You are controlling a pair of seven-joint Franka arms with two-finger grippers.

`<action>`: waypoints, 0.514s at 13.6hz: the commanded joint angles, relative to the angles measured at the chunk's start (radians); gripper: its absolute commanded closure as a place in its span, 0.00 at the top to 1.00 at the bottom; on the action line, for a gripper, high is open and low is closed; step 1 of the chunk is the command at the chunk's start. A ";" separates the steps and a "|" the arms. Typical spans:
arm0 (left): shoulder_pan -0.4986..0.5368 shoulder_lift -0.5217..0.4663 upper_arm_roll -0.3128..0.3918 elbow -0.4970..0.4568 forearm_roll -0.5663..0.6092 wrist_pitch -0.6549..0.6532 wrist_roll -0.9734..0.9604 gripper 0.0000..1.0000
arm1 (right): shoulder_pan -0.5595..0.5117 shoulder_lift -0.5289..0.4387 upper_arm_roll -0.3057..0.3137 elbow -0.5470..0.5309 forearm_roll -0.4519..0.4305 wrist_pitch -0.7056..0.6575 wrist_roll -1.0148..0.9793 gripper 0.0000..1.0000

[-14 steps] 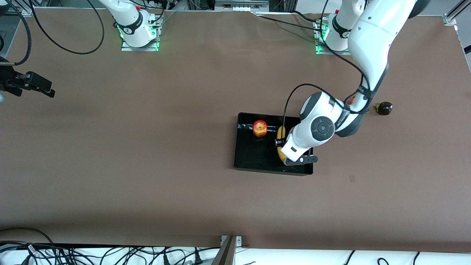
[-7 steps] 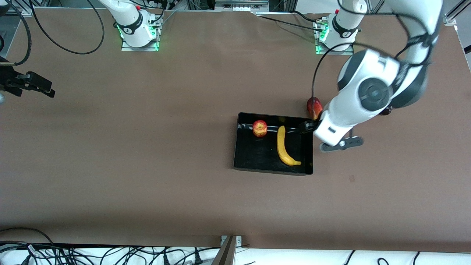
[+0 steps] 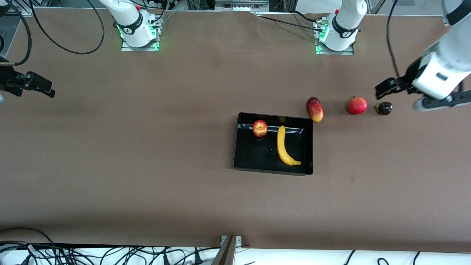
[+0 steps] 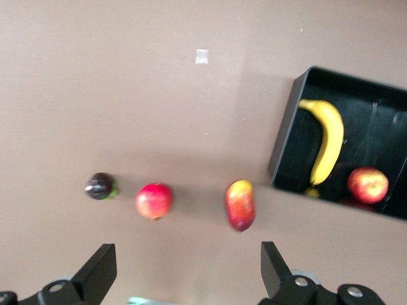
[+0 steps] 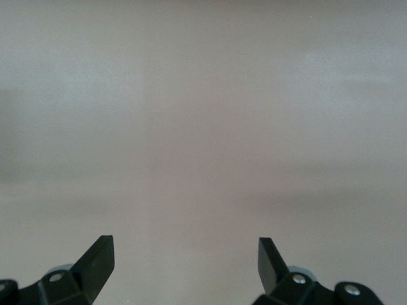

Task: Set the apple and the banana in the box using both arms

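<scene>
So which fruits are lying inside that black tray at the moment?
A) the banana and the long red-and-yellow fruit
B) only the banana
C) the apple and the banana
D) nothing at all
C: the apple and the banana both lie in the box, apart from each other, while the other three fruits sit outside it on the table.

Box (image 4: pixel 289 136) corner past left wrist frame

White arms (image 3: pixel 447 62), black cables, black grippers

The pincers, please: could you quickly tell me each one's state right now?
Left pincer: open, empty, over bare table at its own end.
Right pincer: open, empty, waiting over bare table.
</scene>
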 commanded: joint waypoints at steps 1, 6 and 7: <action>0.032 -0.102 0.008 -0.052 0.007 -0.026 0.103 1.00 | -0.013 -0.014 0.012 -0.010 -0.007 0.003 -0.011 1.00; 0.029 -0.139 0.072 -0.039 0.006 -0.010 0.182 1.00 | -0.013 -0.014 0.012 -0.010 -0.007 0.003 -0.011 1.00; 0.027 -0.139 0.083 -0.039 0.004 -0.010 0.208 1.00 | -0.013 -0.014 0.012 -0.010 -0.007 0.003 -0.011 1.00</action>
